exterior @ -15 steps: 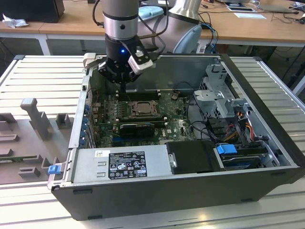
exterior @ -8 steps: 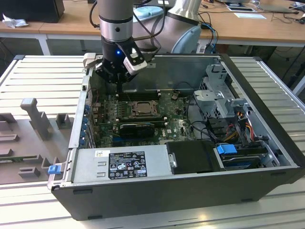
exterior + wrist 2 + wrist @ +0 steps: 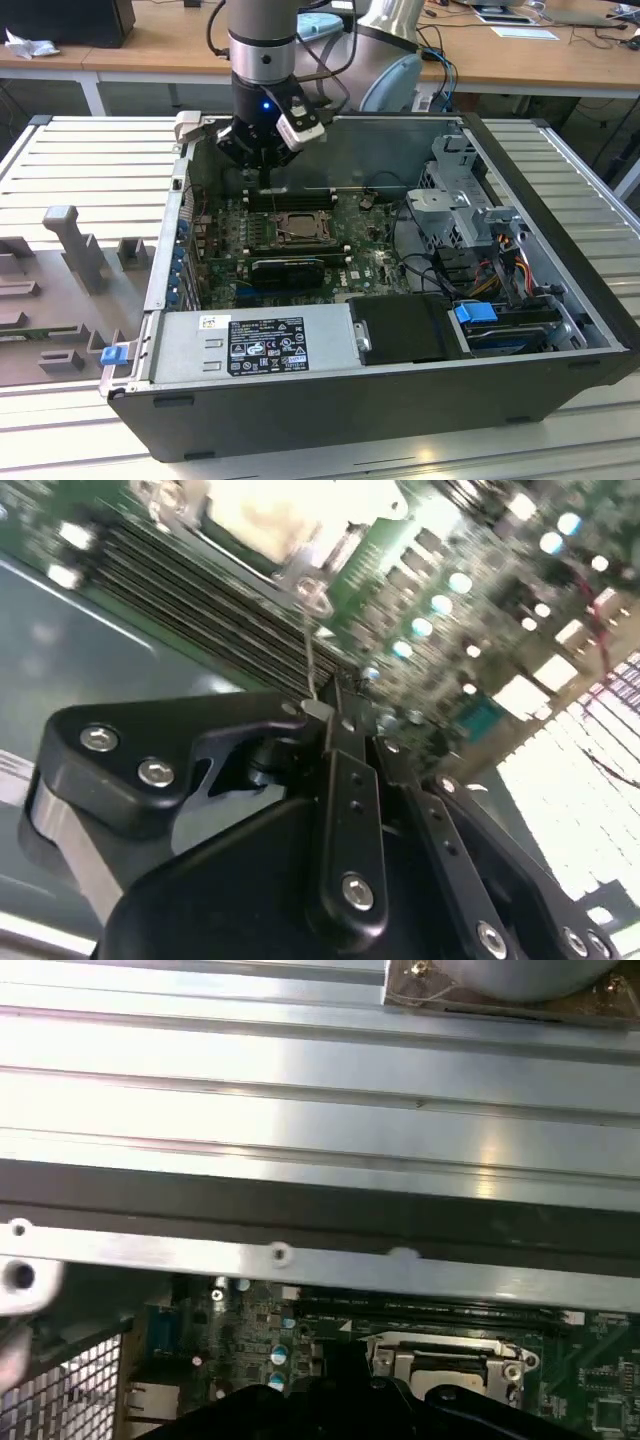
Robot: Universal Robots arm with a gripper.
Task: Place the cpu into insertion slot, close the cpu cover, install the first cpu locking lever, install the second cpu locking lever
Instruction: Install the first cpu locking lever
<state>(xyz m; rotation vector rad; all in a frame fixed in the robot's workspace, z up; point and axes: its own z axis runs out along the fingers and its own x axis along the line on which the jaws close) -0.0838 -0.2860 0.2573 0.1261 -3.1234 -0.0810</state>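
Cpu locking lever [image 3: 309, 665] sits pinched in the gripper [image 3: 322, 712].
Its fingers look squeezed together on the thin wire; a slow, steady push down seems best.

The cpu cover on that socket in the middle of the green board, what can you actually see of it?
The cpu cover is a thin, dark-silver metal frame with a large square window, lying flat over the socket in the middle of the green motherboard. Through the window shows a pale metal chip top. In the first wrist view the cover looks like shiny stamped metal with screws at its corners. The gripper hangs above the board just behind it; whether it touches the cover cannot be told.
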